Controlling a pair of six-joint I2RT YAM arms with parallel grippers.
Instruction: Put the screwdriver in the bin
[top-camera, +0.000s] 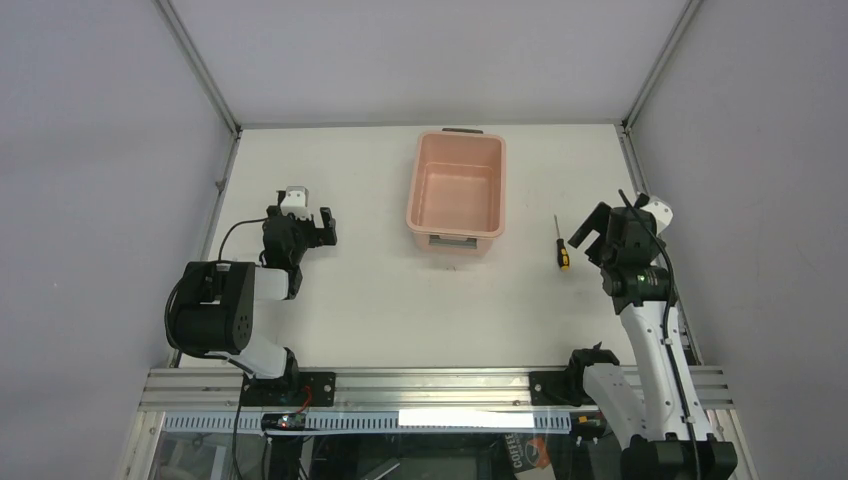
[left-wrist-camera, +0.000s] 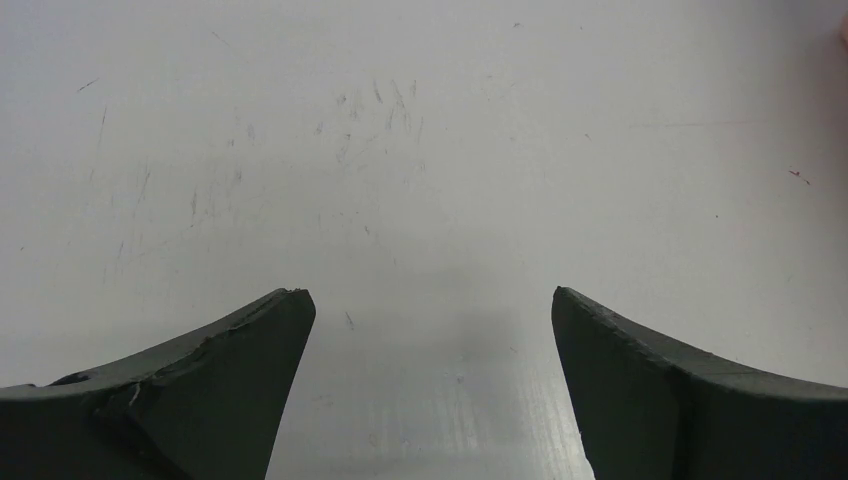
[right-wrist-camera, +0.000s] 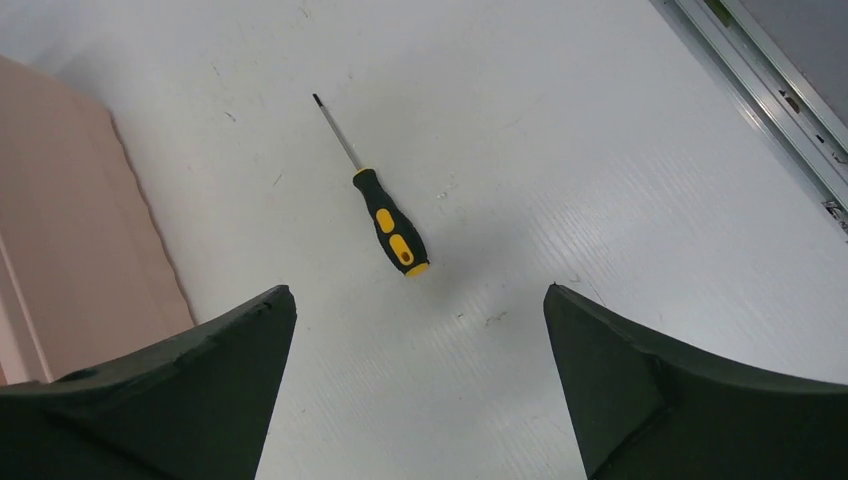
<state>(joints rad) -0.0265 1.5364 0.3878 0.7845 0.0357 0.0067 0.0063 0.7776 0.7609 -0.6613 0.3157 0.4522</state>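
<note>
White table: screwdriver just ahead of right tool (untouched)

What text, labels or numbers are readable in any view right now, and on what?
"COFFE", cut off at the picture's edge, on a dark and orange item under the front rail.
Nothing legible on the screwdriver.
No text visible on the bin.
</note>
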